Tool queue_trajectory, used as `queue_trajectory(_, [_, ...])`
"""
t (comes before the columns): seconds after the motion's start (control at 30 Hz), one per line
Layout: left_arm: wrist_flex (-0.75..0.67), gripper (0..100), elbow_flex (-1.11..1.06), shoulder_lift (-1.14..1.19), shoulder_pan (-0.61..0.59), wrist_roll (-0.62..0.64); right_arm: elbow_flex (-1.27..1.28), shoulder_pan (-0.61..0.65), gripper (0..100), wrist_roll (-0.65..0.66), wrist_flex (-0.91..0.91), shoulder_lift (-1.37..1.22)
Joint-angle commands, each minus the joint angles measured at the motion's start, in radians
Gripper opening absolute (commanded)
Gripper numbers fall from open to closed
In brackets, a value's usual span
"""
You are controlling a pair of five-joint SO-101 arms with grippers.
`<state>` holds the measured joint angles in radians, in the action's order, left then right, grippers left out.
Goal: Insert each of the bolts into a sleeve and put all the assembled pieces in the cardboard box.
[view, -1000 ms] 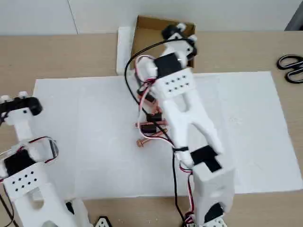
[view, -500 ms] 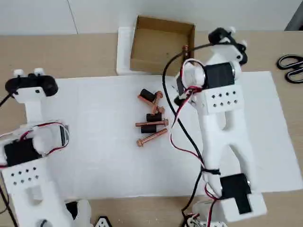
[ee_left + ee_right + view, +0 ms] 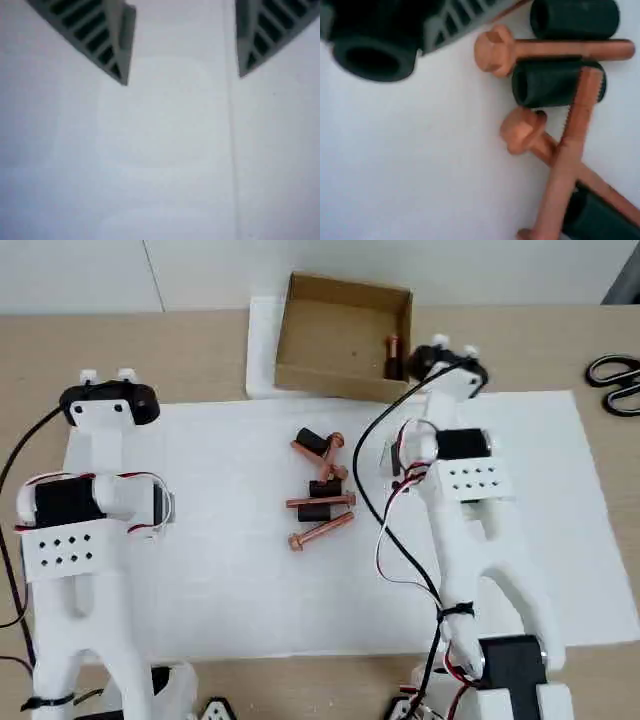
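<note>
One piece boxed; four sets left.
A sleeved bolt (image 3: 392,352) is lodged in the cardboard box (image 3: 330,335) (upper centre); bolts (image 3: 320,502) and sleeves (image 3: 322,488) are left mid-frame, apparently unjoined. The left pincer (image 3: 182,77) is spread wide; the right pincer (image 3: 455,22) cannot be judged.

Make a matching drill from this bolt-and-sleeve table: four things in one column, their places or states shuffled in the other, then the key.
Things
A. copper bolt seated in a black sleeve
B. loose copper bolts
C. black-handled scissors
D. left gripper

Places or states
1. on the bare wooden table, beside the white sheet
2. inside the brown cardboard box
3. open, above bare sheet
4. mid-sheet, among loose black sleeves

Pairs: A-2, B-4, C-1, D-3
</note>
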<state>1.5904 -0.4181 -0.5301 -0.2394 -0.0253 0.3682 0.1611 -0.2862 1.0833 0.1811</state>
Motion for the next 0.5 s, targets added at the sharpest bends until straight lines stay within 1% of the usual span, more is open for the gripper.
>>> queue_trajectory(0.0, [0.005,14,0.041,0.000,0.008,0.008,0.078,-0.012,0.4,0.195,-0.117,0.048])
queue_trajectory(0.07, [0.005,14,0.041,0.000,0.005,0.008,0.130,-0.012,0.4,0.272,-0.163,0.048])
queue_trajectory(0.1, [0.005,14,0.041,0.000,0.005,0.008,0.157,-0.012,0.4,0.287,-0.194,0.048])
queue_trajectory(0.23, [0.005,14,0.041,0.000,0.009,0.008,0.238,-0.012,0.4,0.293,-0.266,0.048])
queue_trajectory(0.37, [0.005,14,0.041,0.000,0.009,0.008,0.258,-0.012,0.9,0.302,-0.285,0.048])
queue_trajectory(0.47, [0.005,14,0.041,0.000,0.009,0.008,0.258,-0.012,4.8,0.322,-0.285,0.047])
